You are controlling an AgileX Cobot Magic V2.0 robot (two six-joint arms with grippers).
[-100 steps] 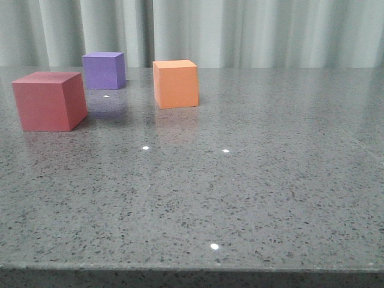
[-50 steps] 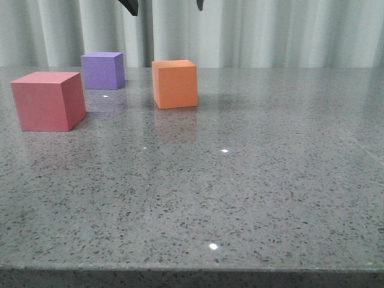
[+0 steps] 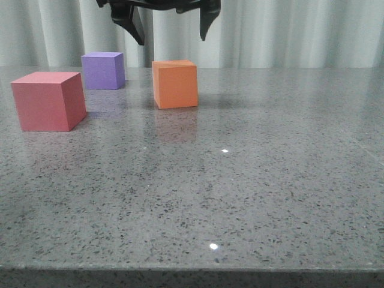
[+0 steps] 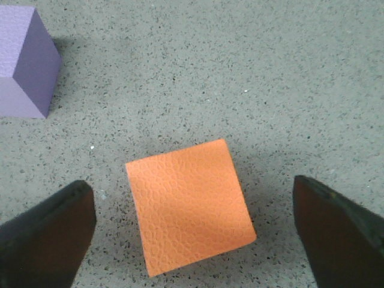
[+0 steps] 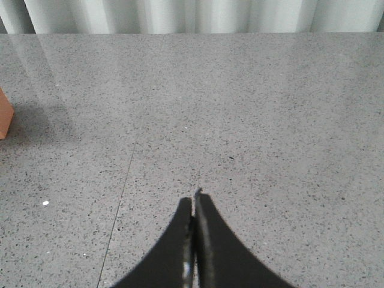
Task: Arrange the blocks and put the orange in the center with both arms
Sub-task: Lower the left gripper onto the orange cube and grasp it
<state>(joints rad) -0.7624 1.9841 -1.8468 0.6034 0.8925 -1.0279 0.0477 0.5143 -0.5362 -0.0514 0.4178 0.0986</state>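
The orange cube (image 3: 175, 83) sits on the grey table toward the back, left of centre. The purple cube (image 3: 103, 70) stands further back to its left, and the pinkish-red cube (image 3: 48, 101) nearer at the far left. My left gripper (image 3: 173, 36) hangs open just above the orange cube, fingers spread wider than it. In the left wrist view the orange cube (image 4: 189, 204) lies between the two fingers, with the purple cube (image 4: 24, 60) off to one side. My right gripper (image 5: 194, 201) is shut and empty over bare table; it does not show in the front view.
The speckled grey table (image 3: 240, 180) stretches to a front edge (image 3: 192, 269). A pale curtain (image 3: 288, 30) hangs behind it. An edge of the orange cube (image 5: 5, 117) shows in the right wrist view.
My left gripper has come down from above into the front view, open, over the orange cube. The cubes have not moved.
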